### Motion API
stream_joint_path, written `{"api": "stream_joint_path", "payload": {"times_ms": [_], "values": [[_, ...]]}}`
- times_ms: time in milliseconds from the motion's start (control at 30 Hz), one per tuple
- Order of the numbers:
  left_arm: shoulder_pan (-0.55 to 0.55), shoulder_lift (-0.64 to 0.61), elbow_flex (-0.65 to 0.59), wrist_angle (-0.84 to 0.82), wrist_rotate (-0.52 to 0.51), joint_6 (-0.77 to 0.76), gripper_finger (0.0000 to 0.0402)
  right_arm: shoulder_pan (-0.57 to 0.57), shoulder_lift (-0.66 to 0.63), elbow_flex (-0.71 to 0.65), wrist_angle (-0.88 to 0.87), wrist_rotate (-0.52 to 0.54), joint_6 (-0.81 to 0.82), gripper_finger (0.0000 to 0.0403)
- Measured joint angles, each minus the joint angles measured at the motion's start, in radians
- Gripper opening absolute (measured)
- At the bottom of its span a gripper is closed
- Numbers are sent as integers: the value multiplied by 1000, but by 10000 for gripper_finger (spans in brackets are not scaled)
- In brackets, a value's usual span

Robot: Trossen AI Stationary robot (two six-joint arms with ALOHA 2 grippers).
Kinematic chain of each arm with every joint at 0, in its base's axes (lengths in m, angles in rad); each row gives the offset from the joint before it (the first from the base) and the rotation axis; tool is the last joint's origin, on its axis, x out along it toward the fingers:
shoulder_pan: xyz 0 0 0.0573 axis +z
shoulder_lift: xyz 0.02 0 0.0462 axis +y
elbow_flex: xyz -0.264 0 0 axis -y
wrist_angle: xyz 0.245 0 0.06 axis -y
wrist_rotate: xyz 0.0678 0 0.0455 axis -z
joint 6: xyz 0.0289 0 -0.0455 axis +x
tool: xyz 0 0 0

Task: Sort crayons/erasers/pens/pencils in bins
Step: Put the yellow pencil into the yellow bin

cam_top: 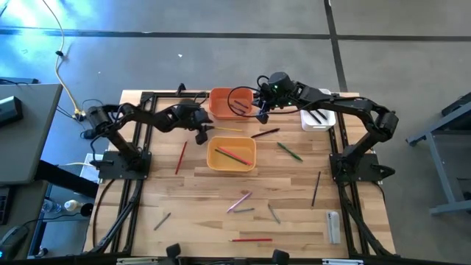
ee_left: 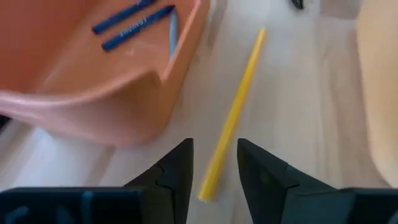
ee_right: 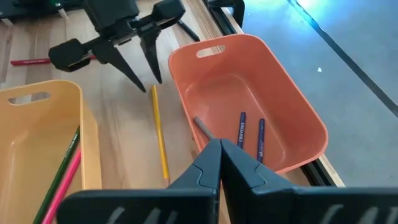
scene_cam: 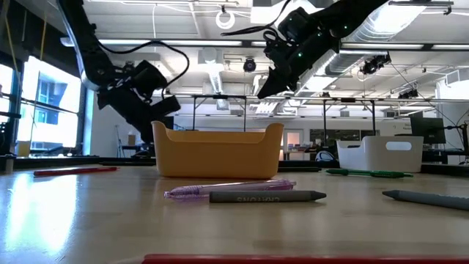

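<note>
Between my left gripper's (ee_left: 211,168) parted fingers lies the yellow pencil's (ee_left: 233,118) near end, ungripped, running straight ahead beside the orange bin (ee_left: 124,99); right gripper (ee_right: 219,163) shut, over that bin

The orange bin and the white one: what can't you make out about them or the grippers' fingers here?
- Orange bin, high view: contents partly covered by the right gripper.
- White bin, low view: its wall hides what is inside.
- Grey stick, right wrist view: the fingers cover its end, so a grip is unclear.
</note>
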Motion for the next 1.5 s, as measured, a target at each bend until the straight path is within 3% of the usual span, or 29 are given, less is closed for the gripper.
{"api": "stream_joint_path", "payload": {"times_ms": [300, 800, 1067, 1500], "values": [[-14, 11, 68, -197, -44, 85, 81, 0, 0, 0, -7, 0, -24, 0], [-100, 33, 153, -382, -245, 138, 28, 0, 0, 0, -7, -1, -27, 0], [-129, 27, 158, -464, -243, 144, 3, 0, 0, 0, -7, -1, -27, 0], [-144, 1, 163, -608, -238, -81, 1, 0, 0, 0, -28, -1, -43, 0]]}}
